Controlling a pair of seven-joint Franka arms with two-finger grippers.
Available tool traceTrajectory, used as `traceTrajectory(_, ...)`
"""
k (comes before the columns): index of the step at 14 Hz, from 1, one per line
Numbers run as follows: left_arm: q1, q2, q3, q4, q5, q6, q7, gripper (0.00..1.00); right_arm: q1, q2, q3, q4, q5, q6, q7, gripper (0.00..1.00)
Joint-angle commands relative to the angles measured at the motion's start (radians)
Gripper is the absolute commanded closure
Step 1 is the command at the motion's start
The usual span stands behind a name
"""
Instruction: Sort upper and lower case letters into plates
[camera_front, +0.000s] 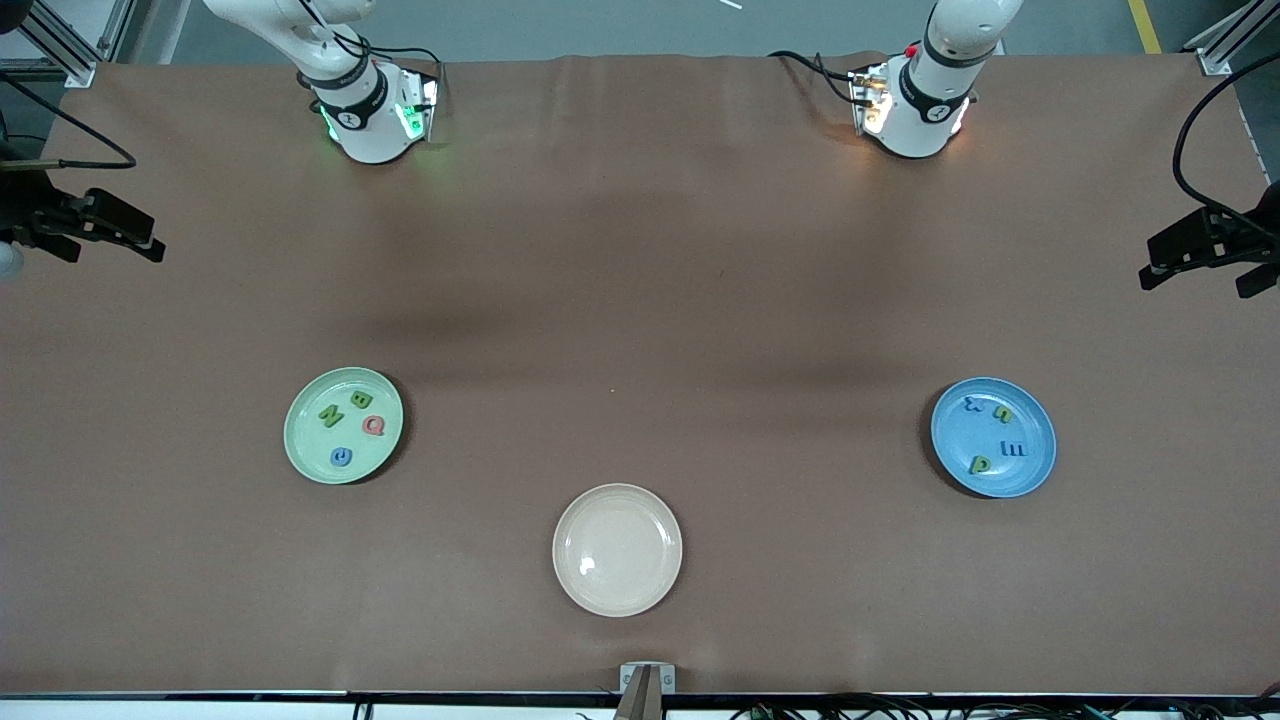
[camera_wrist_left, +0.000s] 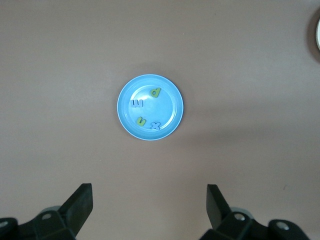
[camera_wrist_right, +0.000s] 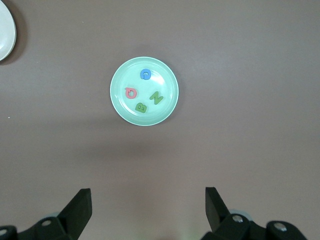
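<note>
Four letters lie in the mint plate (camera_front: 300, 440), four in the blue plate (camera_front: 1040, 445). Both arms wait: left tool (camera_wrist_left: 149, 207) and right tool (camera_wrist_right: 148, 210) hang released, empty, above the table (camera_front: 640, 300).

Three plates rest on the table (camera_front: 640, 250). One plate (camera_front: 343, 425) lies toward the right arm's end and holds four letters: N (camera_front: 330, 414), B (camera_front: 361, 399), Q (camera_front: 374, 425) and a G (camera_front: 341, 457). A second plate (camera_front: 993, 437) lies toward the left arm's end and holds four more letters (camera_front: 992, 437). The third plate (camera_front: 617, 549) lies between them, nearer the front camera.
</note>
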Motion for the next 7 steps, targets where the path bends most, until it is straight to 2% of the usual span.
traceTrajectory(1,0.001,-0.016,0.007,-0.041,-0.009,0.001,-0.003,0.0,-0.014,-0.005,0.007,-0.001,0.012,-0.012,-0.009,0.0)
traceTrajectory(7,0.002,-0.016,0.011,-0.025,-0.004,0.07,0.01,0.0,-0.011,-0.005,0.009,-0.001,-0.022,-0.005,-0.012,0.0)
